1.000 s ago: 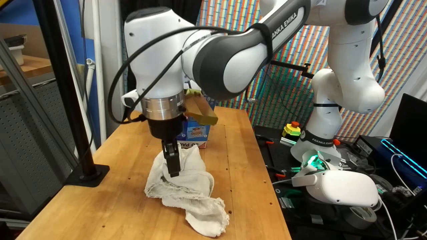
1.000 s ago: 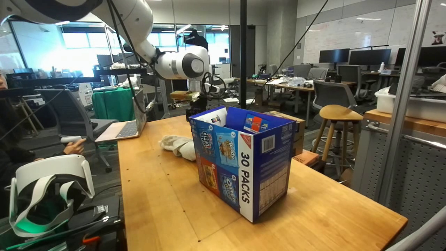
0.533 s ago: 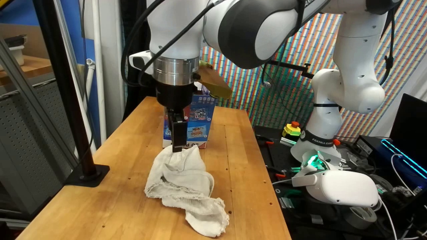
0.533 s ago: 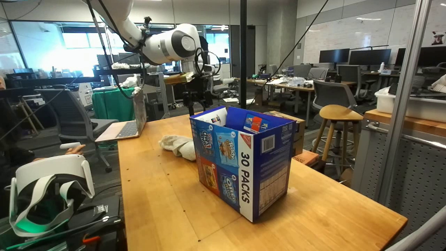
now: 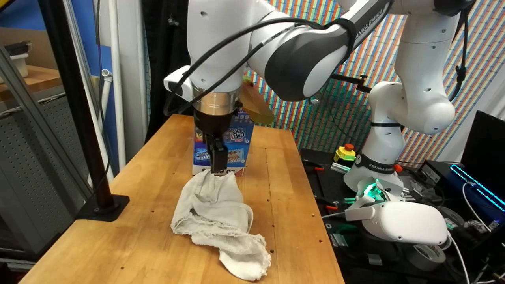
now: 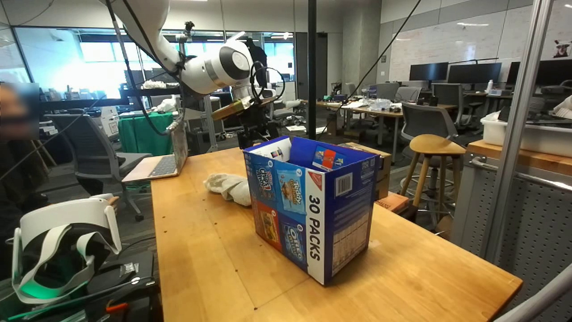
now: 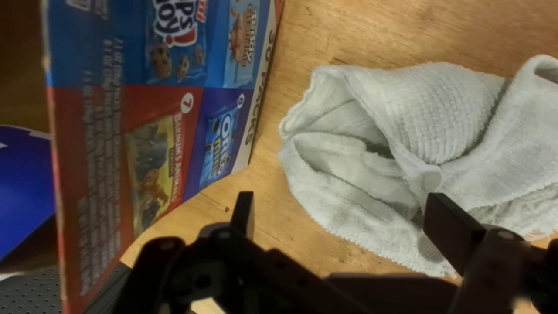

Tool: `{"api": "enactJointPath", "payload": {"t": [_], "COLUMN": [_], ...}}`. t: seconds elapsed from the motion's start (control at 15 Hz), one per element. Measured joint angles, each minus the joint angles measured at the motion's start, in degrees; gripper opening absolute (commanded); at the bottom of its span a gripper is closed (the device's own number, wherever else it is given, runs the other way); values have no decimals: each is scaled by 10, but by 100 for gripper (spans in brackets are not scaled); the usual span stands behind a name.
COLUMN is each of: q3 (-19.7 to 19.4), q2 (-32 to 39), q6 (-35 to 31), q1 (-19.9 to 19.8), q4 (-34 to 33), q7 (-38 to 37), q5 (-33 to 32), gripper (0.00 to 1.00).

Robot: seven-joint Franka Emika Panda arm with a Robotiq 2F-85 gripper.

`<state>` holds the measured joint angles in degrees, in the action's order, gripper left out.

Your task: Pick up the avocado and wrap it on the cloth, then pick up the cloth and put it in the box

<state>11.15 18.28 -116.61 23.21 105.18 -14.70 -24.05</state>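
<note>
The white cloth lies bunched on the wooden table in both exterior views (image 5: pixel 215 213) (image 6: pixel 230 188) and in the wrist view (image 7: pixel 431 109). The blue snack box stands upright with its top open beside the cloth (image 5: pixel 236 144) (image 6: pixel 292 214); it also shows at the left of the wrist view (image 7: pixel 161 117). My gripper is open and empty, with its fingers wide apart in the wrist view (image 7: pixel 342 209). It hangs above the table near the box and the cloth's edge (image 5: pixel 219 169) (image 6: pixel 258 137). The avocado does not show; whether the cloth's folds hide it I cannot tell.
A black post (image 5: pixel 104 205) stands at the table's edge. A pink laptop (image 6: pixel 163 166) sits at the table's end. A white headset (image 5: pixel 406 223) and tools lie on the dark bench beside the table. A brown carton (image 6: pixel 383 174) is behind the box.
My gripper has moved from over the cloth toward the box, rising and then coming down slightly while tilting. The cloth and box have not moved.
</note>
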Motion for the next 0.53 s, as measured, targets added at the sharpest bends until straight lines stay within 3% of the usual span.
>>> {"api": "enactJointPath", "payload": {"t": [0.53], "q3": [-12], "q2": [45], "q6": [-27], "q1": [-14], "q4": [8], "q7": [9], "q5": [-19], "gripper": [100]}}
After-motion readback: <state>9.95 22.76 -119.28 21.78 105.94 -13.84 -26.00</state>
